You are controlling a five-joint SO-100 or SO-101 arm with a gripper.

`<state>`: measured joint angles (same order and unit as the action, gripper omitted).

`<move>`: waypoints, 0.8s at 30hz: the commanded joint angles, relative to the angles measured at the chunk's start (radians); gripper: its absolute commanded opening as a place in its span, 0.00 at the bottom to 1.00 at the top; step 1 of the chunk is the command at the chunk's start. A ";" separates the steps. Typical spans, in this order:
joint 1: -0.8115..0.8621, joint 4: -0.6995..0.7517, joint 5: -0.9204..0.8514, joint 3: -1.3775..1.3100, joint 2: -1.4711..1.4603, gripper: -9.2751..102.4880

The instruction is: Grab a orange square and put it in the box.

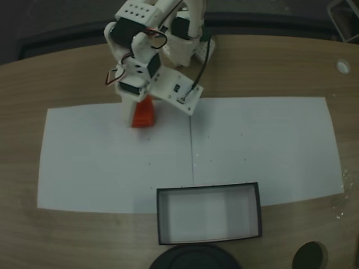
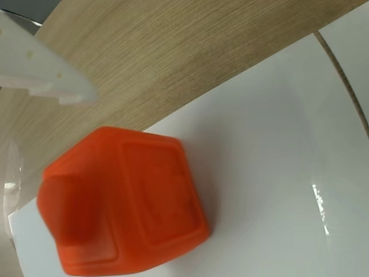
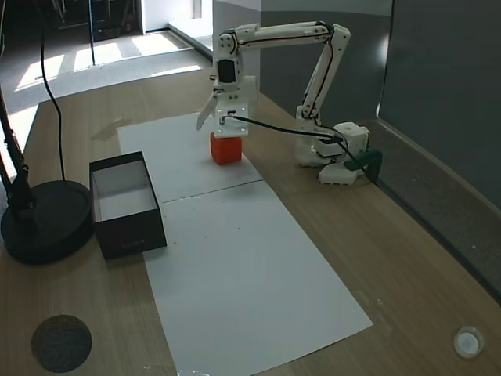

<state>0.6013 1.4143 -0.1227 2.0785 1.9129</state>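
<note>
The orange square (image 3: 225,149) is seen resting on the white paper (image 3: 235,235) near its far edge, well apart from the box (image 3: 125,205). The pincer (image 3: 221,125) is lowered over it with fingers spread, nothing being grasped.

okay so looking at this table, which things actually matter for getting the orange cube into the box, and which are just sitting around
Part of the job:
- orange square, on the white paper
- box, open, near the table edge
- gripper, just above the square

Just lying about:
- round black base beside the box
- white paper sheets
- dark round hole in the tabletop
- small white disc
</note>
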 commanded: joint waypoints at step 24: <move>-0.002 -0.262 -0.031 0.144 -0.009 0.16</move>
<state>0.6075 1.1520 -0.1319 2.2335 1.8975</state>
